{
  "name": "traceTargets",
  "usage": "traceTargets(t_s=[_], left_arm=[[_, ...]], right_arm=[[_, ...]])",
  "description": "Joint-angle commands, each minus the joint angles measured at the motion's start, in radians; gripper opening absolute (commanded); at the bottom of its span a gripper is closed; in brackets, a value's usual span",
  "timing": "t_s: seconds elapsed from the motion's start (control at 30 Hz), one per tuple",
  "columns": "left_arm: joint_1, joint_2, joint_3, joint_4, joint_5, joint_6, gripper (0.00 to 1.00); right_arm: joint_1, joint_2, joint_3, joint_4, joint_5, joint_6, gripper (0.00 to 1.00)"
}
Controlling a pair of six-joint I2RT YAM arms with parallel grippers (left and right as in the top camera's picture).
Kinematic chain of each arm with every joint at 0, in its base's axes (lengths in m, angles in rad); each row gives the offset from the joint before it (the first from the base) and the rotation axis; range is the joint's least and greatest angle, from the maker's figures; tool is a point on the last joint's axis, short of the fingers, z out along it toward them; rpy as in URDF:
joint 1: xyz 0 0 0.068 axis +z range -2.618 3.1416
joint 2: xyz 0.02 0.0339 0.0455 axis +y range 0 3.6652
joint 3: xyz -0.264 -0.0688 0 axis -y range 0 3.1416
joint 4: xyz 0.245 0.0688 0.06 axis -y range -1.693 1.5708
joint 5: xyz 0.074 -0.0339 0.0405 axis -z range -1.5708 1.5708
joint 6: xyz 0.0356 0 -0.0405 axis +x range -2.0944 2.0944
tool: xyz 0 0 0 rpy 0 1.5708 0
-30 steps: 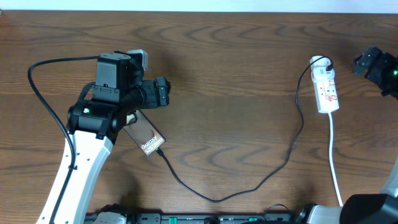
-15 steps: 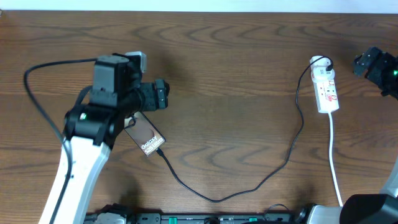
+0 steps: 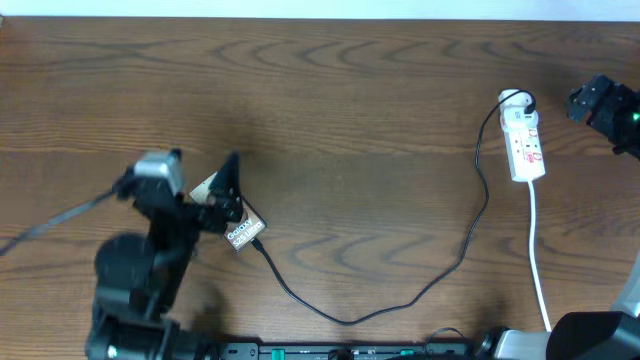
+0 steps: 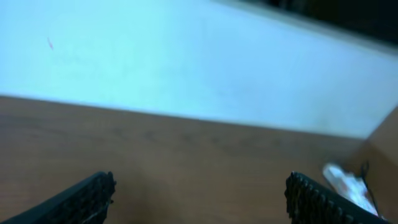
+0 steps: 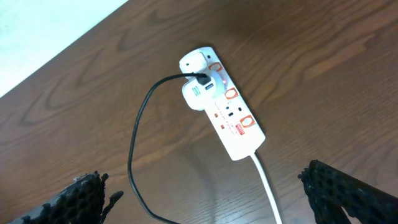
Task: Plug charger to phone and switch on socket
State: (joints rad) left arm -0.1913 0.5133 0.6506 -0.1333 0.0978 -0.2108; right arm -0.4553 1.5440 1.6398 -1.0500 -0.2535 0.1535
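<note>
Left end effector: fingers apart, empty.
Thin black charger cable: reached flat dark phone, seemingly plugged.
Right end effector: apart over white socket strip, to switch.

On the brown wooden table, the small flat grey-edged phone lies at the left, toward the near edge, its far-left end under the black-and-white left robot arm. The elongated white plastic power strip lies well apart at the right, toward the far edge. The long thin black charger cable runs between them, sagging toward the near edge from the phone's near-right end. The strip's white cord runs on toward the near edge.
</note>
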Motion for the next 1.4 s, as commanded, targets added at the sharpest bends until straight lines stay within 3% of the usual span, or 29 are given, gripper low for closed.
traceTargets(t_s=[0.0,0.13,0.27,0.6,0.8,1.0,1.37], left_arm=[[0.034,-0.135,-0.129,0.100,-0.045,0.008,0.90],[0.141,-0.298,-0.356,0.344,0.011,0.008,0.90],[0.192,-0.375,-0.480,0.459,0.022,0.008,0.90],[0.267,-0.512,-0.647,0.479,0.022,0.008,0.90],[0.274,-0.512,-0.647,0.357,0.014,0.008,0.90],[0.274,-0.512,-0.647,0.063,0.004,0.002,0.90],[0.274,-0.511,-0.647,0.068,-0.005,0.000,0.90]], right_arm=[[0.005,-0.008,0.001,0.002,0.001,0.014,0.99],[0.005,-0.008,0.001,0.002,0.001,0.014,0.99],[0.005,-0.008,0.001,0.002,0.001,0.014,0.99],[0.005,-0.008,0.001,0.002,0.001,0.014,0.99],[0.005,-0.008,0.001,0.002,0.001,0.014,0.99],[0.005,-0.008,0.001,0.002,0.001,0.014,0.99],[0.005,-0.008,0.001,0.002,0.001,0.014,0.99]])
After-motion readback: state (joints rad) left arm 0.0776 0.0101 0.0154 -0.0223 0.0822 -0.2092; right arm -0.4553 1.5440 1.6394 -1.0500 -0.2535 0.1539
